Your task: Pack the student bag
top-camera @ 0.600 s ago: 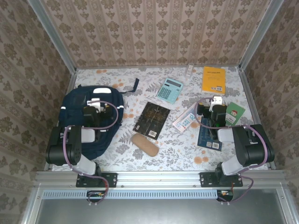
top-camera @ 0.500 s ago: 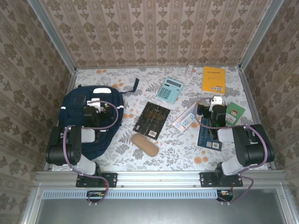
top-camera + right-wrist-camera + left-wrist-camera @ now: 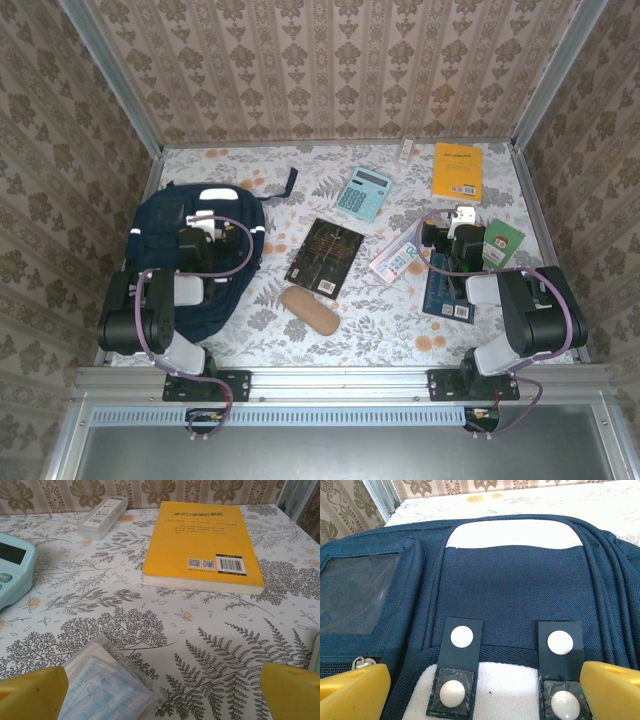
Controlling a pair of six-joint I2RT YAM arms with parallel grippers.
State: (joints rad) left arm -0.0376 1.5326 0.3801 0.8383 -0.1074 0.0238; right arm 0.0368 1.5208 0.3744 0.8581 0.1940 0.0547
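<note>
The student bag (image 3: 160, 215) lies at the left of the top view and looks zipped shut. The left gripper (image 3: 485, 687) hangs wide open over its front, holding nothing. The right gripper (image 3: 162, 690) is wide open and empty too, near a yellow book (image 3: 200, 540). If the bag is not opened first, nothing will go in. The flat book could also slip from the fingers.

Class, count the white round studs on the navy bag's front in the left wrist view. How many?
4. On the student bag: upper left stud, upper right stud, lower left stud, lower right stud. More may lie hidden below the frame.
</note>
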